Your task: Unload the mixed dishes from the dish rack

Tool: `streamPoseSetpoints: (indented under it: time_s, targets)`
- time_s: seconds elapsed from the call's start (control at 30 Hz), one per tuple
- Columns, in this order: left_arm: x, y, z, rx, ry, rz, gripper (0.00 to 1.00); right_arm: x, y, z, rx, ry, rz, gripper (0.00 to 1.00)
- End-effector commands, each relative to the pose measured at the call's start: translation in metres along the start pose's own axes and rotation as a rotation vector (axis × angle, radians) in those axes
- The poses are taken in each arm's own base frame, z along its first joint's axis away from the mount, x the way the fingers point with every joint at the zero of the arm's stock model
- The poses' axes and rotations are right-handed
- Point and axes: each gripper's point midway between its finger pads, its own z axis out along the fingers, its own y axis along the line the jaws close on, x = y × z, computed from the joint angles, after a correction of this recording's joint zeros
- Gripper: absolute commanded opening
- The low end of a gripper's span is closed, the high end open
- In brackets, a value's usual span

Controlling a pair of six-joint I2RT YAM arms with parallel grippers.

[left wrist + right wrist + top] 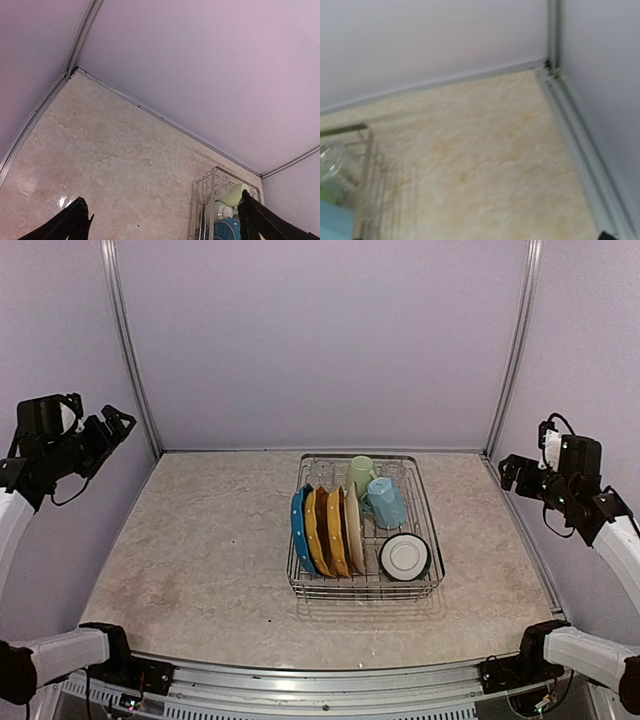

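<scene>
Dish rack on table, right of ctr, full: plates, mugs, glass, bowl all inside. Nothing unloaded yet. Your left gripper & right gripper: jaws apart, empty, well clear of rack.

- Rack, out ahead of both sets of jaws: silver wire.
- Plate on the left jaws' side: blue with white dots.
- Middle plates: yellow and orange-brown, with white dots.
- Last plate: cream.
- Far mug: pale green.
- Near mug: light blue.
- Bowl, on the right jaws' side: white, dark rim.
- Glass: clear.
- Table: beige, marbled.
- Walls: pale lilac, plain.
- Left gripper and right gripper: black.
</scene>
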Motion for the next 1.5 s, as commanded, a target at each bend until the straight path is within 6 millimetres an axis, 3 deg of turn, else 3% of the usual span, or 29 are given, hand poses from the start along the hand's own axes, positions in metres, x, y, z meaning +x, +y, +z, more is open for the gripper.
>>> streamPoseSetpoints:
  time_s: [0.0, 0.33, 0.43, 0.8, 0.97, 1.2, 1.33, 1.47]
  targets:
    - [0.004, -0.016, -0.006, 0.077, 0.027, 0.010, 0.99, 0.002, 0.019, -0.001, -0.121, 0.036, 0.001, 1.00]
    - [0.032, -0.046, 0.015, 0.228, 0.194, -0.005, 0.99, 0.013, 0.079, 0.005, -0.337, 0.127, -0.020, 1.00]
    - [0.050, -0.063, 0.023, 0.256, 0.246, 0.029, 0.99, 0.021, 0.099, 0.006, -0.384, 0.155, -0.029, 1.00]
    - [0.100, -0.096, 0.050, 0.240, 0.381, 0.148, 0.99, 0.052, 0.190, 0.003, -0.582, 0.245, -0.066, 0.98]
    - [0.128, -0.119, 0.057, 0.274, 0.454, 0.175, 0.99, 0.069, 0.219, 0.003, -0.627, 0.282, -0.103, 0.96]
    - [0.188, -0.166, 0.060, 0.324, 0.586, 0.269, 0.96, 0.085, 0.250, 0.002, -0.663, 0.326, -0.138, 0.89]
    - [0.217, -0.177, 0.067, 0.280, 0.616, 0.367, 0.96, 0.090, 0.276, -0.008, -0.725, 0.342, -0.130, 0.86]
    - [0.230, -0.184, 0.073, 0.258, 0.628, 0.412, 0.95, 0.094, 0.295, -0.015, -0.779, 0.359, -0.098, 0.83]
